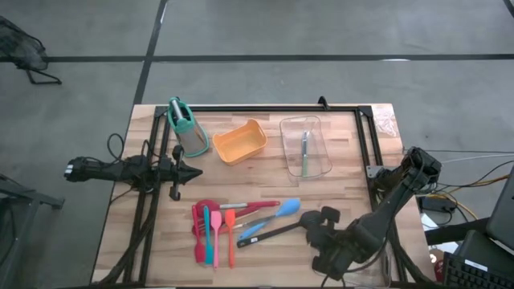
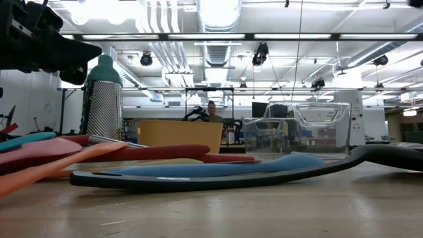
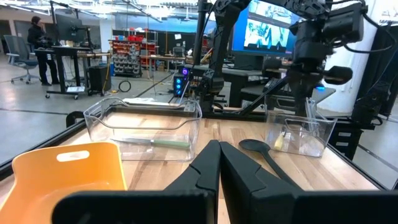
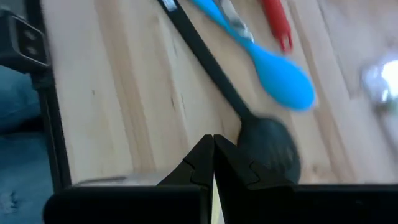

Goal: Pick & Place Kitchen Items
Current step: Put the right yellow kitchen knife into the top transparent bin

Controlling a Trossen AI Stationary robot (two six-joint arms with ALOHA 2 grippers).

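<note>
Several kitchen items lie flat on the wooden table near its front edge: red, pink, teal and orange spatulas (image 1: 213,231), a red-handled one (image 1: 250,207), a blue spoon (image 1: 279,212) and a black ladle (image 1: 269,233). A green utensil (image 1: 305,151) lies in a clear tray (image 1: 320,128) at the back. My right gripper (image 4: 212,142) is shut and empty. It points steeply down above the table, just beside the ladle's bowl (image 4: 268,149). My left gripper (image 1: 198,172) is shut and level at the table's left, away from the items.
An orange tub (image 1: 241,142) and a teal-handled grey grater (image 1: 186,128) stand at the back left. A second clear tray (image 3: 300,134) with a small yellow piece sits at the near right, under my right arm. A black frame (image 1: 265,108) runs along the table's edges.
</note>
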